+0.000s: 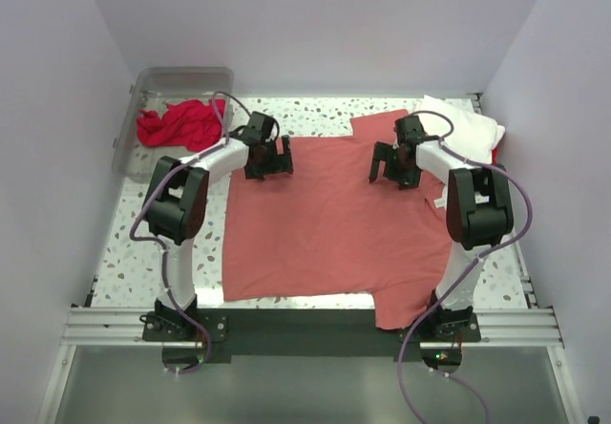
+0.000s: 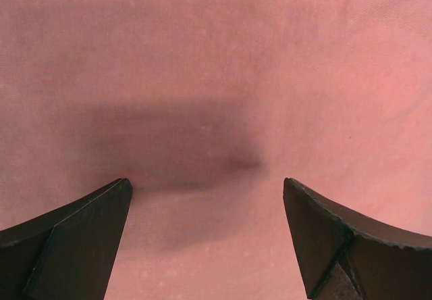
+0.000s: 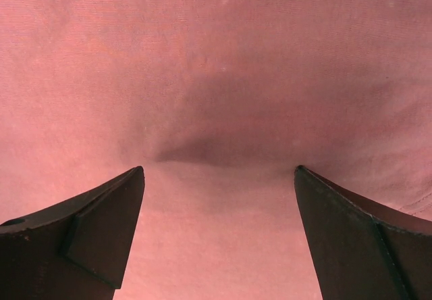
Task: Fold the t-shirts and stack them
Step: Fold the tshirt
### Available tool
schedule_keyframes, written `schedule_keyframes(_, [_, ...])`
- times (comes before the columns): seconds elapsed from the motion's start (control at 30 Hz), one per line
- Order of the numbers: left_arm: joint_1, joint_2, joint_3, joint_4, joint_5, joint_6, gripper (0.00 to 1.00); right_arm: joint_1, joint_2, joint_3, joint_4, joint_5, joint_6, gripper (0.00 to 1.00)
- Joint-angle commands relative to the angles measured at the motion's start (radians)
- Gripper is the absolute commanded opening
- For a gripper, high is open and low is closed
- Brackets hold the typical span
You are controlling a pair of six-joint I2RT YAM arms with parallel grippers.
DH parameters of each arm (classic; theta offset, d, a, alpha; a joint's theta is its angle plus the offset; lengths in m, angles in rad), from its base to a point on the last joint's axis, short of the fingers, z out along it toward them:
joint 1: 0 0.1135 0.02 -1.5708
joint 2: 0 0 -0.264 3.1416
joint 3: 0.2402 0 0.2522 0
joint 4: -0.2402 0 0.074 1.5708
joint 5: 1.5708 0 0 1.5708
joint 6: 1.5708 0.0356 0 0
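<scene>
A large faded coral-red t-shirt lies spread flat across the middle of the table. My left gripper hovers low over its far left part, jaws wide open with only cloth between them. In the left wrist view the left gripper has coral fabric filling the frame. My right gripper is open over the shirt's far right part; the right wrist view shows the right gripper just above smooth cloth. A white t-shirt lies folded at the back right. A bright red t-shirt sits crumpled in the bin.
A clear plastic bin stands at the back left corner. Speckled tabletop shows left of the spread shirt. White walls close in the table on three sides. A metal rail runs along the near edge by the arm bases.
</scene>
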Motion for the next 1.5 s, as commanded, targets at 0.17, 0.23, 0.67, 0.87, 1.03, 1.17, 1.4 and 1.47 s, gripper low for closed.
schedule_keyframes(0.17, [0.005,0.15,0.197,-0.141,-0.143,0.047,1.0,0.005,0.148,0.156,-0.051,0.018,0.033,0.96])
schedule_keyframes(0.23, [0.01,0.186,0.258,-0.159,-0.146,0.049,1.0,0.004,0.174,0.21,-0.068,0.019,0.033,0.96])
schedule_keyframes(0.67, [0.047,0.396,0.631,-0.224,-0.118,0.103,1.0,0.004,0.377,0.532,-0.171,0.036,0.035,0.96])
schedule_keyframes(0.87, [0.065,0.427,0.74,-0.211,-0.095,0.132,1.0,0.004,0.432,0.696,-0.216,0.0,0.041,0.96])
schedule_keyframes(1.03, [0.062,0.344,0.737,-0.19,-0.074,0.141,1.0,0.005,0.369,0.735,-0.2,-0.046,0.027,0.98])
schedule_keyframes(1.17, [0.048,0.229,0.662,-0.175,-0.077,0.146,1.0,0.005,0.247,0.661,-0.167,-0.057,0.01,0.98])
schedule_keyframes(1.4, [-0.001,-0.002,0.308,-0.126,-0.064,0.112,1.0,0.022,0.026,0.388,-0.159,-0.057,-0.021,0.98])
schedule_keyframes(1.47, [-0.013,-0.043,0.227,-0.109,-0.043,0.08,1.0,0.03,-0.035,0.324,-0.16,-0.062,-0.022,0.98])
